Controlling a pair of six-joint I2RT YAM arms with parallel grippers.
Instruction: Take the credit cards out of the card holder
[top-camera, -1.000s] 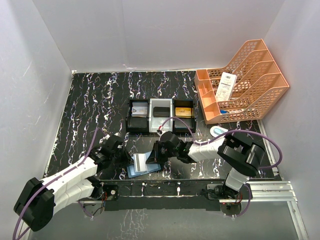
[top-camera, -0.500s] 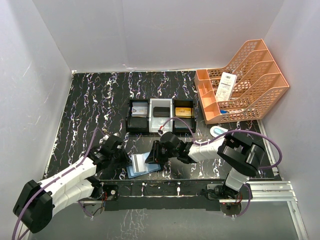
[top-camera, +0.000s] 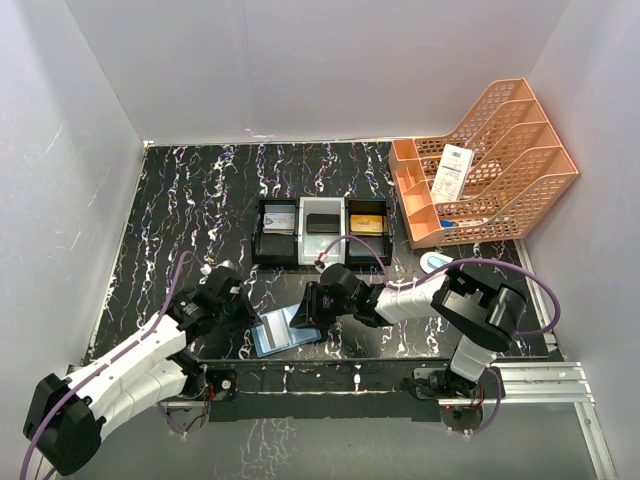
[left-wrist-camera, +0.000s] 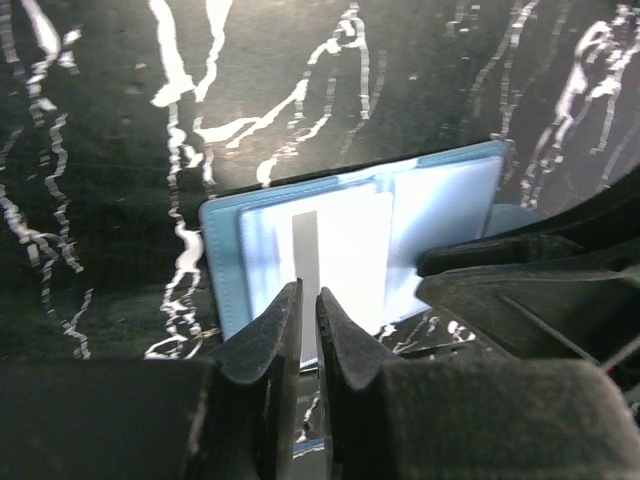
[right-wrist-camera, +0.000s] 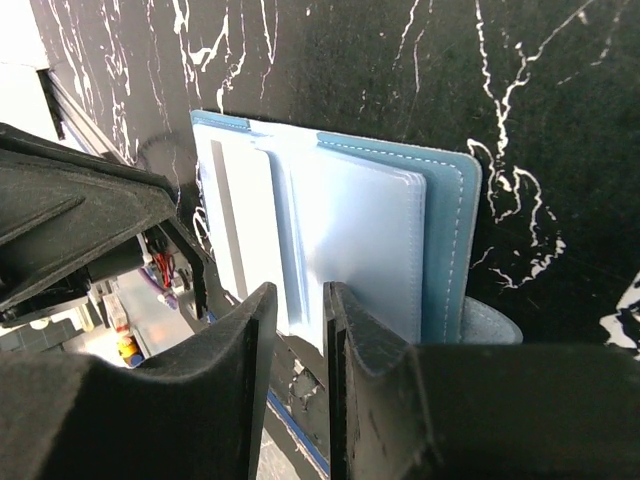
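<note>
**One risky tug**

Open on the black marbled counter lies the teal-blue folding card holder. Unpinned, it could follow the pale grey-striped plastic card. The left tool, barely parted, empty, sits beside it. The right tool gapes narrowly over its pocket; grip unclear.

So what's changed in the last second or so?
The left tool pulled back to the left, away from the card holder. Its jaws eased apart and it seems to have let go of the pale card, which now lies flat in its pocket. The right tool stayed at the holder's right half, and the holder has not shifted.
</note>
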